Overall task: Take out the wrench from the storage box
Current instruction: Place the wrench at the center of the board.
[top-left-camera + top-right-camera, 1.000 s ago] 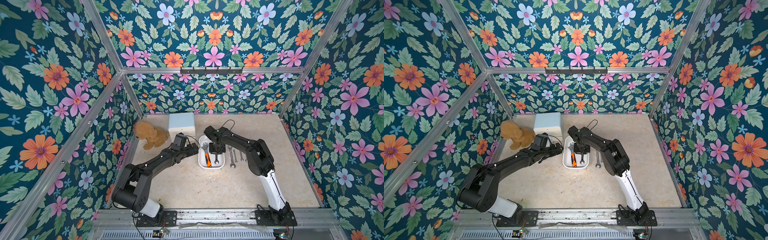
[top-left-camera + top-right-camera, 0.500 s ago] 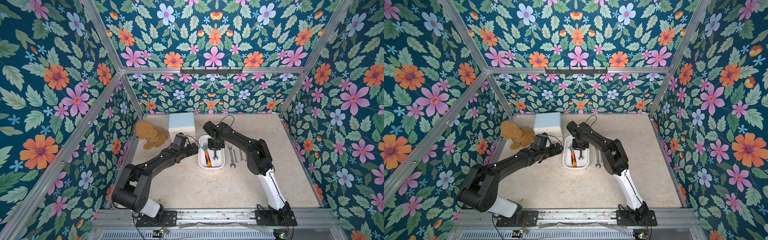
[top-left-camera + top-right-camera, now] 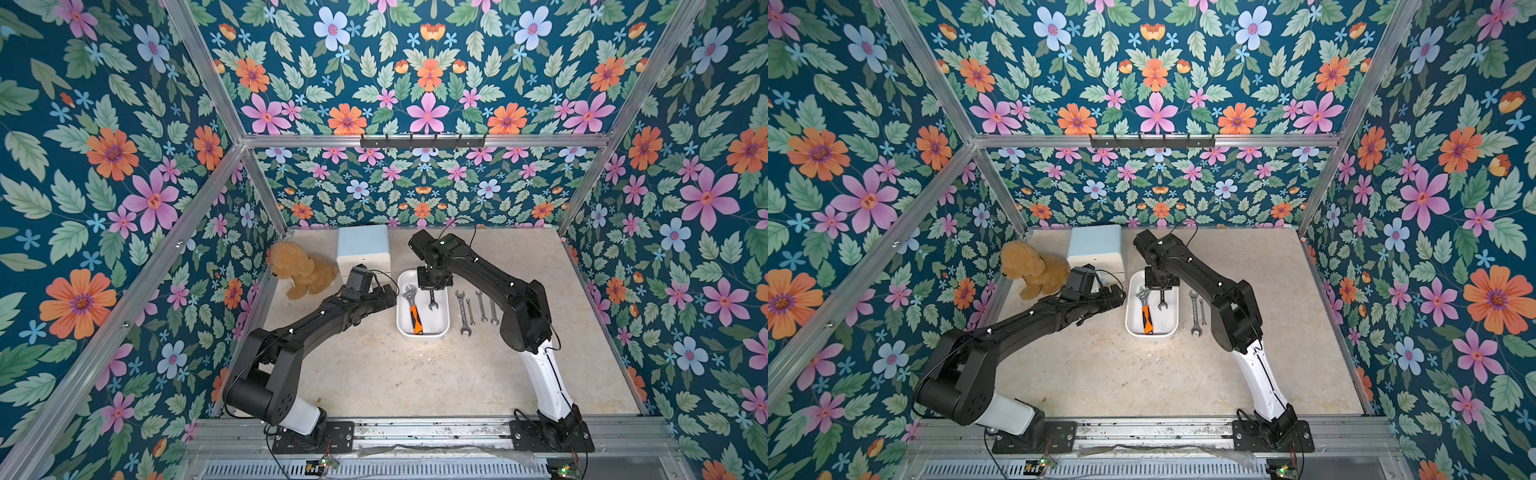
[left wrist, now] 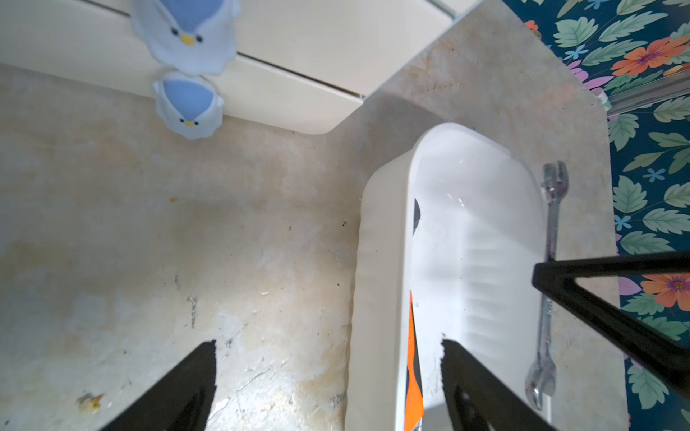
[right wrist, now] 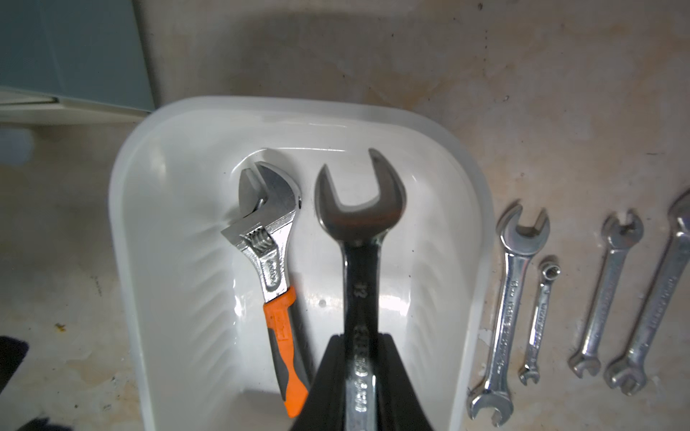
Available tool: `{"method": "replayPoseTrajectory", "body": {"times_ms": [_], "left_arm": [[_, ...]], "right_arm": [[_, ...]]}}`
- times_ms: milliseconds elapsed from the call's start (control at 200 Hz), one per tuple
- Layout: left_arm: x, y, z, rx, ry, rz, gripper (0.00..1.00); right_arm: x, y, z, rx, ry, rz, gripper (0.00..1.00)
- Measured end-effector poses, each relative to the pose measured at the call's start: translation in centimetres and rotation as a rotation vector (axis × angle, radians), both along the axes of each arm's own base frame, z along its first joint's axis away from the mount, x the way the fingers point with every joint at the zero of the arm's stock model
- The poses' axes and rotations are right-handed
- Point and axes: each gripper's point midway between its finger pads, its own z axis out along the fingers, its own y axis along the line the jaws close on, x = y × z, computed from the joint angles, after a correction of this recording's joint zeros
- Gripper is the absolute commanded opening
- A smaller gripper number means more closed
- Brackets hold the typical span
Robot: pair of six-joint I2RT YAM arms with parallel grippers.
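Your right gripper (image 5: pixel 360 341) is clamped on the shank of the open-end wrench (image 5: pixel 360 209), which sticks out past the fingertips with its forked head over the inside of the storage box (image 5: pixel 123 231). Your left gripper (image 4: pixel 328 347) is spread wide with nothing in it, at the box's side, with the box wall between its fingers. Count: one wrench held, one orange-handled adjustable wrench (image 5: pixel 269 257) lying in the box beside it, four bare wrenches (image 5: pixel 515 298) in a row on the table (image 5: pixel 560 112) just outside the box, one box.
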Motion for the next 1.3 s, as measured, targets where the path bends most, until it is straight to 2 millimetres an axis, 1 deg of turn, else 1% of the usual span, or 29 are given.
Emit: {"method": "replayPoseTrajectory", "body": {"times_ms": [95,170,280,390,500,580,705,795,885,945,1010,1165,1300], "left_arm": [[0.2,0.0,0.5,-0.001,-0.012,0.004,0.96],[0.3,0.0,0.8,-0.003,-0.016,0.004,0.96],[0.4,-0.1,1.2,-0.004,-0.019,0.004,0.96],[0.4,-0.1,1.6,-0.008,-0.026,0.004,0.96],[0.4,-0.1,2.0,-0.009,-0.029,0.003,0.96],[0.4,-0.1,2.1,-0.007,-0.027,0.003,0.96],[0.4,-0.1,2.5,-0.004,-0.028,-0.002,0.96],[0.4,-0.1,2.7,-0.002,-0.030,-0.004,0.96],[0.3,-0.1,2.7,-0.001,-0.030,-0.004,0.96],[0.3,0.0,2.6,0.000,-0.028,-0.005,0.96],[0.2,0.0,2.7,0.002,-0.031,-0.007,0.97],[0.3,0.3,3.3,0.008,-0.050,-0.009,0.97],[0.4,0.5,3.0,0.014,-0.044,-0.005,0.97]], "right_arm": [[-0.3,-0.6,1.5,0.006,-0.015,0.009,0.08],[-0.6,-1.8,2.5,-0.002,-0.025,0.006,0.08],[-1.6,-4.5,3.2,-0.029,-0.022,-0.006,0.08],[-2.4,-7.8,2.8,-0.064,-0.007,-0.044,0.08],[-3.0,-12.3,1.2,-0.123,0.027,-0.096,0.08],[-3.4,-16.2,-0.9,-0.164,0.074,-0.149,0.08],[-4.0,-21.4,-4.1,-0.219,0.143,-0.228,0.08],[-4.2,-24.2,-6.3,-0.235,0.188,-0.268,0.08],[-3.5,-26.4,-8.6,-0.240,0.217,-0.294,0.08],[-2.8,-27.3,-9.6,-0.241,0.222,-0.305,0.08],[-2.0,-27.6,-9.8,-0.241,0.215,-0.289,0.08],[-1.9,-27.9,-10.1,-0.250,0.230,-0.247,0.08],[-1.9,-27.9,-10.1,-0.252,0.237,-0.208,0.15]]}}
